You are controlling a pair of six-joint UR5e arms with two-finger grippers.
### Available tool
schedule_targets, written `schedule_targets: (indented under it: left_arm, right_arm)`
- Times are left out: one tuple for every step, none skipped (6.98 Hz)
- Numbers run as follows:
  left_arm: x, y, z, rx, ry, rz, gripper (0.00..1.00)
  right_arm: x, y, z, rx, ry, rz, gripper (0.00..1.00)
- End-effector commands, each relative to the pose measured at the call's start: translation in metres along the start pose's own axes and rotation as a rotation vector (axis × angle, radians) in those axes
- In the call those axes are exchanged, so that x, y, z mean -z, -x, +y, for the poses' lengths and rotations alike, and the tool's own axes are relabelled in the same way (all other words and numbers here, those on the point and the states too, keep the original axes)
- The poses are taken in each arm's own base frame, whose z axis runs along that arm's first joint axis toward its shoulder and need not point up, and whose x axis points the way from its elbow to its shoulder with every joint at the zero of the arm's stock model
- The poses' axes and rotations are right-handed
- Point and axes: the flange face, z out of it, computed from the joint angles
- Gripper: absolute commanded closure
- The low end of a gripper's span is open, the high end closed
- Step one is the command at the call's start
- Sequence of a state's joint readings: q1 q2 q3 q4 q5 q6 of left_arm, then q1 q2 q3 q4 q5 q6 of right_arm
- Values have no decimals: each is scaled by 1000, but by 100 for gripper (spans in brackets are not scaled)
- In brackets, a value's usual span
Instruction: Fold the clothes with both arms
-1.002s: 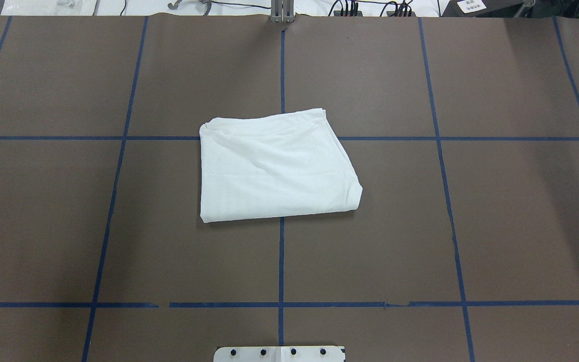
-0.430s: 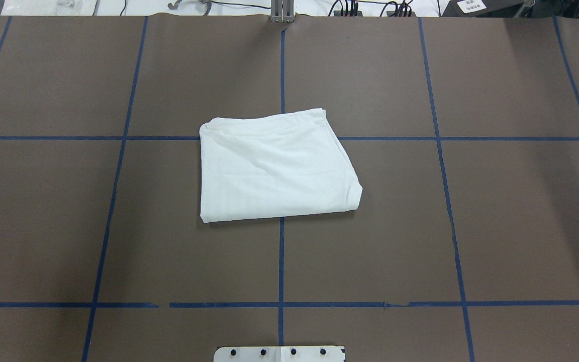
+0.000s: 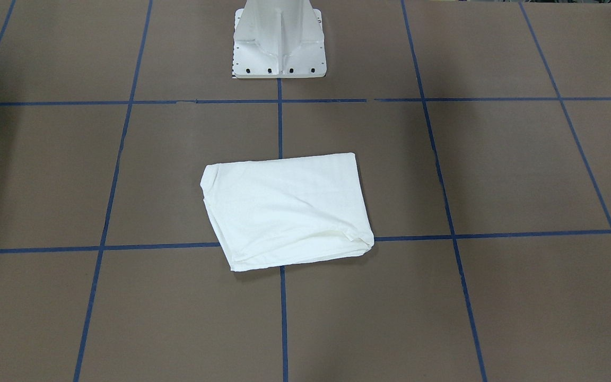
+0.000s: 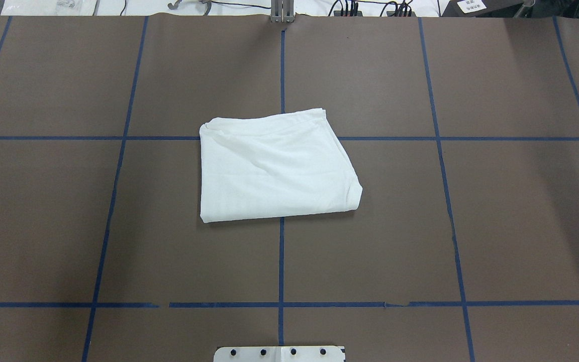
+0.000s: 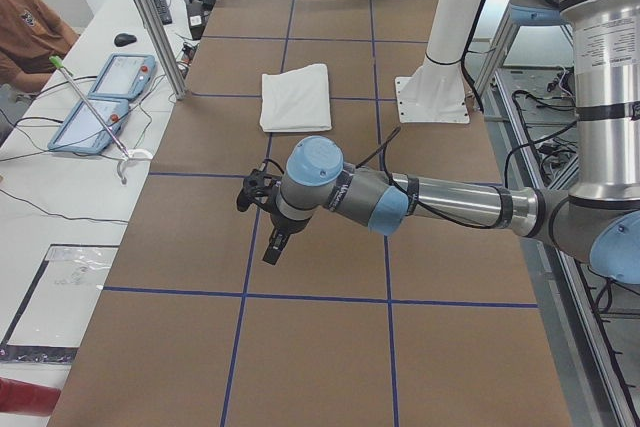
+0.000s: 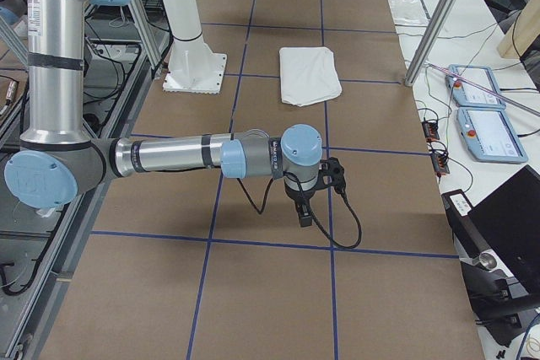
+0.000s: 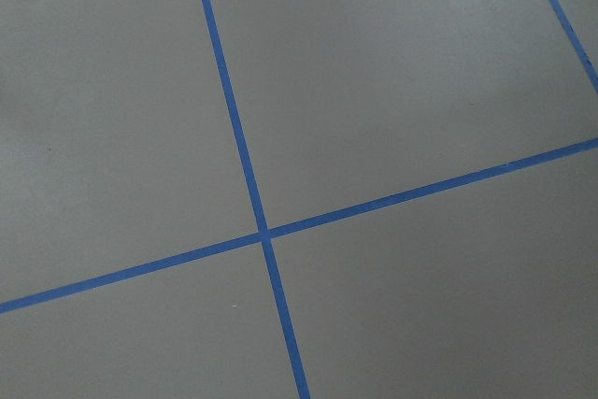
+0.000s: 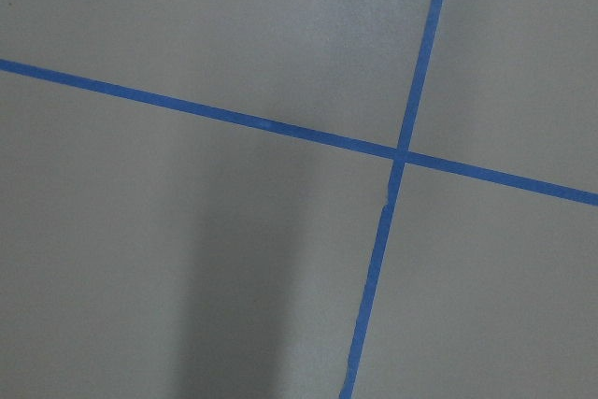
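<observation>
The clothes are one white shirt [image 4: 274,168], folded into a compact rectangle and lying flat at the middle of the brown table [image 4: 68,226]; it also shows in the front view [image 3: 284,209] and both side views [image 5: 296,97] [image 6: 309,75]. Neither arm touches it. My left gripper [image 5: 273,247] hovers over bare table far from the shirt, at the left end. My right gripper [image 6: 304,212] hangs likewise at the right end. Both show only in side views, so I cannot tell whether they are open or shut. The wrist views show only table and blue tape, plus a red object past the table's edge in the left one.
The white pedestal base [image 3: 279,42] stands in front of the shirt. Blue tape lines [image 4: 281,261] grid the table. A person [image 5: 25,27] sits beside teach pendants [image 5: 105,97] on a side bench. More pendants [image 6: 481,115] and a laptop [image 6: 506,217] lie past the far edge.
</observation>
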State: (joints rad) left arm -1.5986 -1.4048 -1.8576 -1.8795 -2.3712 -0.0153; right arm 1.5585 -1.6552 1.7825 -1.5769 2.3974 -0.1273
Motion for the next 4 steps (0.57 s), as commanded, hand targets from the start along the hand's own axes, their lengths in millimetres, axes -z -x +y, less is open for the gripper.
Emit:
schedule_targets:
  left_arm:
    - [0,-1,0,-3,-1,-1,0]
    - [1,-1,-1,-2,-2,-1,0]
    - [2,-2,-1,-4,-4,-1,0]
    - [2,-2,-1,-5,-4,-4,0]
  right_arm:
    - [0,0,0,0,0,-2,0]
    - [1,1,0,1,-1,-2,0]
    - [1,1,0,1,-1,-2,0]
    - [1,1,0,1,-1,-2,0]
